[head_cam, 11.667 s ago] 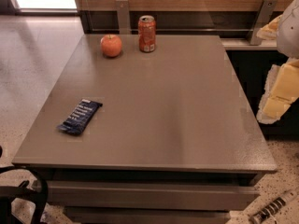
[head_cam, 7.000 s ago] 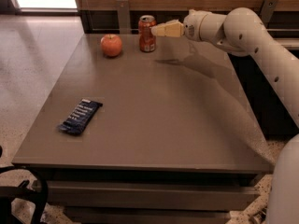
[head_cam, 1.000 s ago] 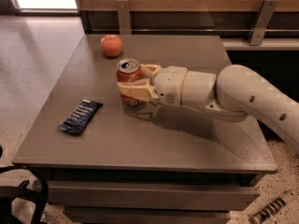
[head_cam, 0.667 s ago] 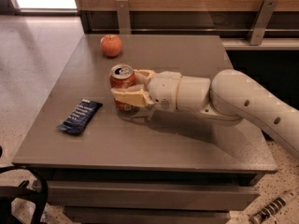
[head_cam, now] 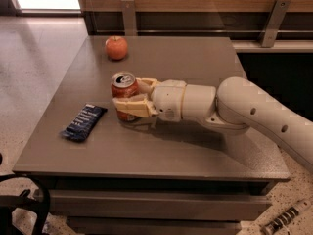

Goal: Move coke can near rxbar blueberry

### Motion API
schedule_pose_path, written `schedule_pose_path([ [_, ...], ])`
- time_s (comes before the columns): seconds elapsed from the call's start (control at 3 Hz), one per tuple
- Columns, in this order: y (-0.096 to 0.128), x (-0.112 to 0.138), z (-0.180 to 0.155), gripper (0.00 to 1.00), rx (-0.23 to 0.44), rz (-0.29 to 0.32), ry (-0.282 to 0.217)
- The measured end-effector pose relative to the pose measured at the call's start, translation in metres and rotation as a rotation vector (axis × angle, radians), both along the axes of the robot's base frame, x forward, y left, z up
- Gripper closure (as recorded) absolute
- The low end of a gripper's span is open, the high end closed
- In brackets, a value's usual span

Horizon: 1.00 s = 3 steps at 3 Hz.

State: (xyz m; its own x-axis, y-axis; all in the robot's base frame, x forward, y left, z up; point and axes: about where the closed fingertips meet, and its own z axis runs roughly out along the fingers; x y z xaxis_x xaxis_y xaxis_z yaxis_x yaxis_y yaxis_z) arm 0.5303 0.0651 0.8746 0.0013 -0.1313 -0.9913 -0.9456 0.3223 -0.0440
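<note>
Your claw [head_cam: 128, 95] is closed around the can [head_cam: 123, 80], which stands upright over the middle of the desk [head_cam: 195, 58]. The bar [head_cam: 84, 122] lies near, at the can's 8 o'clock. Hold the can vertical, ease it toward 8 o'clock, and set it flat beside the wrapper without touching it.

The coke can [head_cam: 123, 93] is upright over the left middle of the table [head_cam: 205, 58]. The gripper [head_cam: 130, 96] reaches in from the can's right, clasping it. The rxbar blueberry [head_cam: 84, 122] lies near the can's front-left, and the apple [head_cam: 116, 47] sits well behind it.
</note>
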Motion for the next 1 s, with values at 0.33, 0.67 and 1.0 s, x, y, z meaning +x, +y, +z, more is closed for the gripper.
schedule_pose_path([
  [0.33, 0.002, -0.0008, 0.0004, 0.53, 0.0, 0.004, -0.001],
  [0.67, 0.0041, -0.0017, 0.0008, 0.28, -0.001, 0.008, -0.001],
  [1.0, 0.0061, -0.0025, 0.0012, 0.04, -0.001, 0.012, -0.002],
])
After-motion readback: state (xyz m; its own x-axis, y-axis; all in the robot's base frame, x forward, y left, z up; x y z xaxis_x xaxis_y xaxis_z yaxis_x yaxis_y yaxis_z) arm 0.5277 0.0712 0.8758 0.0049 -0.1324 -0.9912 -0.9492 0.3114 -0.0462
